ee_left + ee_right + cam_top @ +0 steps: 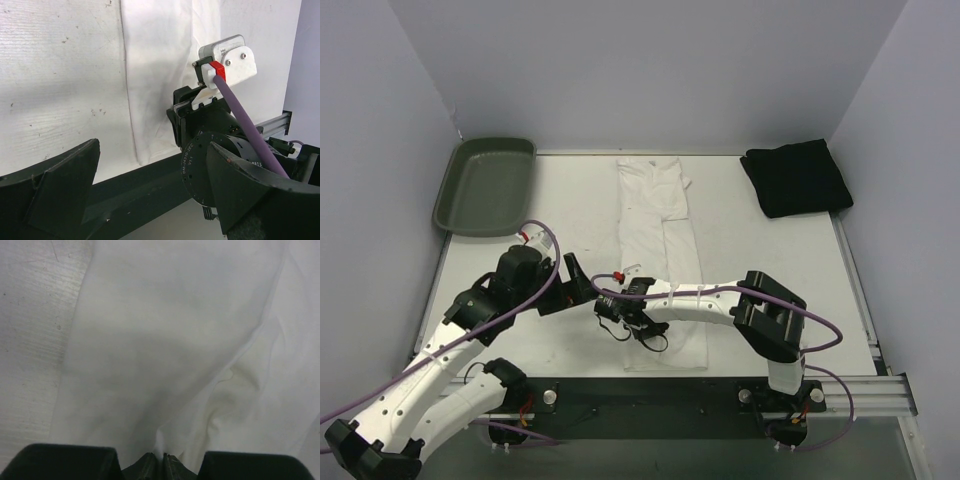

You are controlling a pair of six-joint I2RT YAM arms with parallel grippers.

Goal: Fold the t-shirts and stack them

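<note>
White t-shirt (660, 235) lies as a long strip down the centre of the surface (560, 210); advised: make the pinch near its lower left edge firm, lift low, carry toward the frame's top, edges aligned; right pincer (156, 466) nearly together, seemingly nipping a cloth ridge; left pincer (152, 175) gapes empty beside it; black t-shirt (796, 178) folded, upper right.

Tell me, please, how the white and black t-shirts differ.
The white t-shirt lies as a long narrow strip mid-table; the black t-shirt is a compact folded square at the far right corner. The right gripper pinches the white t-shirt; nothing touches the black t-shirt. Both lie on the table.
</note>
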